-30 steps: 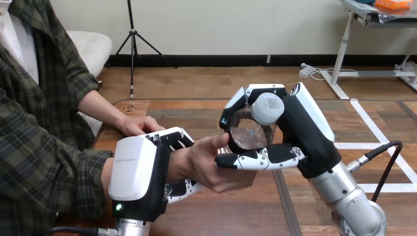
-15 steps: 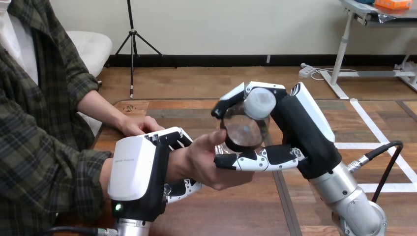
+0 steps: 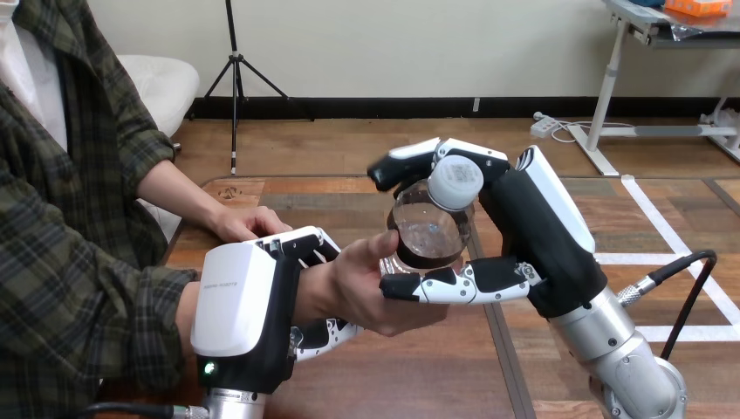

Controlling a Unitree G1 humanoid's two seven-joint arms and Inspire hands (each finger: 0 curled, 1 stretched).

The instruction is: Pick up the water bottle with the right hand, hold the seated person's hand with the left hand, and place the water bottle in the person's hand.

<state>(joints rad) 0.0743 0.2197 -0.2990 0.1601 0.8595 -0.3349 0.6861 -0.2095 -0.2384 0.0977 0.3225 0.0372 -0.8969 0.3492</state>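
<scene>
Now, right hand (image 3: 528, 231): my fingers (image 3: 410, 162) are opening to let go of the clear, white-capped plastic water bottle (image 3: 428, 231) above the person's hand (image 3: 371, 297).
left hand (image 3: 244, 305): clenched round the person's wrist (image 3: 311, 292).

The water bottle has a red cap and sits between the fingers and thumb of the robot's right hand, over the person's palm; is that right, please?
Not quite: in the head view the cap is white, not red. The water bottle sits between fingers and thumb of the right hand, over the person's hand.
</scene>
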